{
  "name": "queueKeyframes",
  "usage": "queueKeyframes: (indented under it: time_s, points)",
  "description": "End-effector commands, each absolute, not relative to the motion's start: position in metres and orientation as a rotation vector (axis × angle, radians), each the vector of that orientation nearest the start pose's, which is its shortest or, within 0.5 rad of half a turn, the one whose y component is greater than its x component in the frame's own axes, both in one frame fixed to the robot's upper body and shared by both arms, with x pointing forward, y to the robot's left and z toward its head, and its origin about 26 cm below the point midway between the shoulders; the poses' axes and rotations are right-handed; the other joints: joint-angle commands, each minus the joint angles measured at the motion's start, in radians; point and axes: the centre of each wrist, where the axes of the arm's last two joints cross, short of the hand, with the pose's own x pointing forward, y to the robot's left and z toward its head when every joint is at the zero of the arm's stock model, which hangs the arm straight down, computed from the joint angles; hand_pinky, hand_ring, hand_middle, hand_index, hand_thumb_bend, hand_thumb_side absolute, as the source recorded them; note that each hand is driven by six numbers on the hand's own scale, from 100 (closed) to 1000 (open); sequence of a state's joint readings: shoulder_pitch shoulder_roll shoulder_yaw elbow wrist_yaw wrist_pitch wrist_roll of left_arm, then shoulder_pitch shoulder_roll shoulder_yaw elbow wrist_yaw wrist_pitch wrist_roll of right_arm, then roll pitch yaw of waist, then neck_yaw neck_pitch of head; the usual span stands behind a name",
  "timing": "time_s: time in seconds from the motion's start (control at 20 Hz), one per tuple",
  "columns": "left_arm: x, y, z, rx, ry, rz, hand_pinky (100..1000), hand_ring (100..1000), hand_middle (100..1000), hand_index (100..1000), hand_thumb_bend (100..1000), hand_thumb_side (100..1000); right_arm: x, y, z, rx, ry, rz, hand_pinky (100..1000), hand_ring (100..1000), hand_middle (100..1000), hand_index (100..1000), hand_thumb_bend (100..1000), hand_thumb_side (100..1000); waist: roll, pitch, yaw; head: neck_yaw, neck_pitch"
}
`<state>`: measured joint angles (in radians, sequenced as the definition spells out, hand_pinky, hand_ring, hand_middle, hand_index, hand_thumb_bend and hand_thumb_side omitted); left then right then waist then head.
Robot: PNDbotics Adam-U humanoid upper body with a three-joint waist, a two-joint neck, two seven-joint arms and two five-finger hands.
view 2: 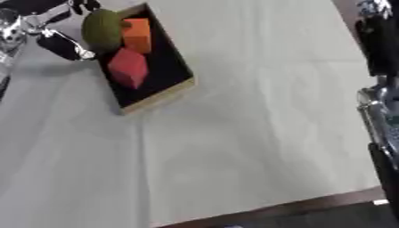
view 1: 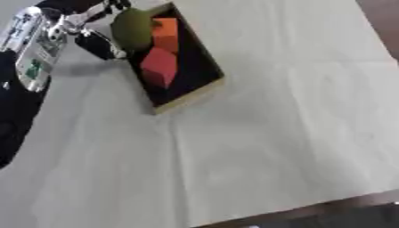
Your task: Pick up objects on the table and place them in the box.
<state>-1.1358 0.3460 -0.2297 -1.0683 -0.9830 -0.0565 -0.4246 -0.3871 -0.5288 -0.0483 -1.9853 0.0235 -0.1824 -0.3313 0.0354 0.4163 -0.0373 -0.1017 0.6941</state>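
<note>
Beside the left hand's fingers (view 1: 97, 44), a green fruit (view 1: 132, 29) rests in the box (view 1: 191, 95).

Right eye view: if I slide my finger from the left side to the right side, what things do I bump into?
Left hand → green round object → red block → near right corner of the box → bare white tablecloth → right arm.

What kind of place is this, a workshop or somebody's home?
Probably a robot test or training bench, not a home: a table covered with plain pale cloth, a shallow box holding coloured blocks, and the robot's left hand beside it.
</note>
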Motion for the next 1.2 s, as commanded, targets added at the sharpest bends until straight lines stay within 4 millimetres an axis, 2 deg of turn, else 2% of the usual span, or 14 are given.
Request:
queueKeyframes:
  time_s: [0.05, 0.25, 0.7, 0.9, 1.0, 1.2]
  points:
    - [0.468, 0.176, 0.307, 1.098, -1.613, -1.561, 861, 833, 847, 938, 598, 275, 0.301, -0.292, 0.256, 0.643, 3.536, -0.266, 863, 784, 756, 887, 100, 661, -0.004, -0.021, 0.000, -0.004, -0.005]
    - [0.464, 0.175, 0.315, 1.122, -1.628, -1.576, 867, 840, 854, 941, 627, 282, 0.301, -0.292, 0.255, 0.642, 3.540, -0.268, 863, 784, 755, 887, 100, 661, -0.004, -0.024, 0.004, -0.007, -0.002]
    - [0.453, 0.178, 0.331, 1.153, -1.673, -1.561, 852, 825, 833, 928, 568, 270, 0.301, -0.293, 0.254, 0.645, 3.541, -0.273, 864, 785, 755, 888, 100, 657, -0.004, -0.034, 0.008, -0.011, 0.005]
    - [0.429, 0.187, 0.356, 1.191, -1.737, -1.576, 846, 812, 815, 916, 524, 265, 0.300, -0.296, 0.255, 0.673, 3.533, -0.274, 864, 785, 756, 887, 100, 655, -0.002, -0.046, 0.021, -0.015, 0.023]
    - [0.412, 0.195, 0.367, 1.205, -1.769, -1.586, 847, 811, 814, 915, 484, 293, 0.299, -0.298, 0.255, 0.683, 3.528, -0.272, 864, 786, 757, 887, 100, 655, -0.002, -0.053, 0.028, -0.016, 0.030]
    - [0.366, 0.216, 0.384, 1.207, -1.925, -1.500, 843, 800, 804, 897, 365, 368, 0.298, -0.303, 0.258, 0.719, 3.504, -0.259, 865, 787, 758, 887, 100, 653, -0.011, -0.066, 0.039, -0.045, 0.032]
